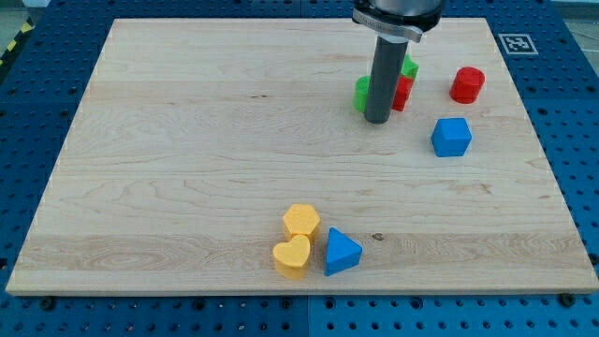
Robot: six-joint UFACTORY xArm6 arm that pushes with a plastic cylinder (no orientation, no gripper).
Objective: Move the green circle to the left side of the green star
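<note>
My tip [377,120] is the lower end of the dark rod at the view's upper middle. It stands right in front of the green circle [361,94], which peeks out on the rod's left, mostly hidden. A red block [402,92] sits just right of the rod, its shape hidden. The green star [410,67] shows only as a small green bit behind the red block, right of the rod. The green circle, red block and green star are packed close together.
A red cylinder-like block [467,84] sits at the upper right. A blue block [451,137] lies below it. A yellow hexagon [301,221], a yellow heart [292,256] and a blue triangle [342,251] cluster near the wooden board's [187,168] bottom edge.
</note>
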